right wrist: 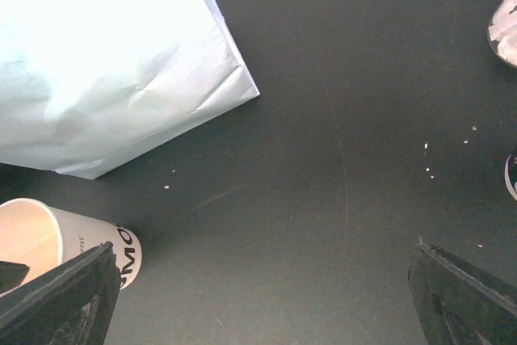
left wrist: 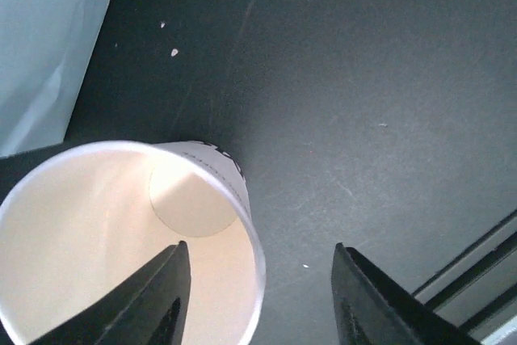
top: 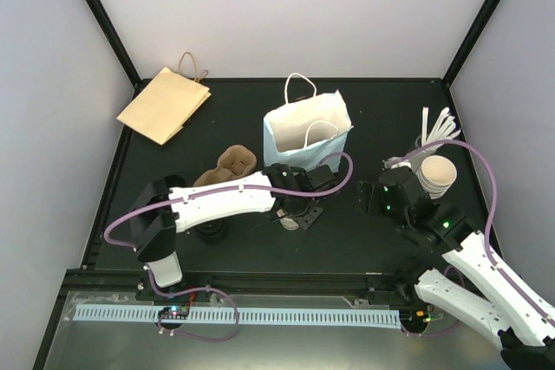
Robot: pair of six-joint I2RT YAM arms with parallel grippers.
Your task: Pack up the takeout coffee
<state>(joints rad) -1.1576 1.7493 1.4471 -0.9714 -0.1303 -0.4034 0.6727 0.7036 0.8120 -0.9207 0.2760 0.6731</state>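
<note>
My left gripper (left wrist: 260, 244) stands parted astride the rim of the white paper cup (left wrist: 121, 232), which is upright at six o'clock of the white bag (top: 308, 132). At the cup's three o'clock my right gripper (right wrist: 265, 246) gapes wide, holding nothing.

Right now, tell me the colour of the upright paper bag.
The upright bag is pale blue-white; clearest in the top external view.

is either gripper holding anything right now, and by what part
Nothing is held. The left gripper stands open astride the wall of the white paper cup, one finger inside, one outside, neither touching. The right gripper is open, empty.
</note>
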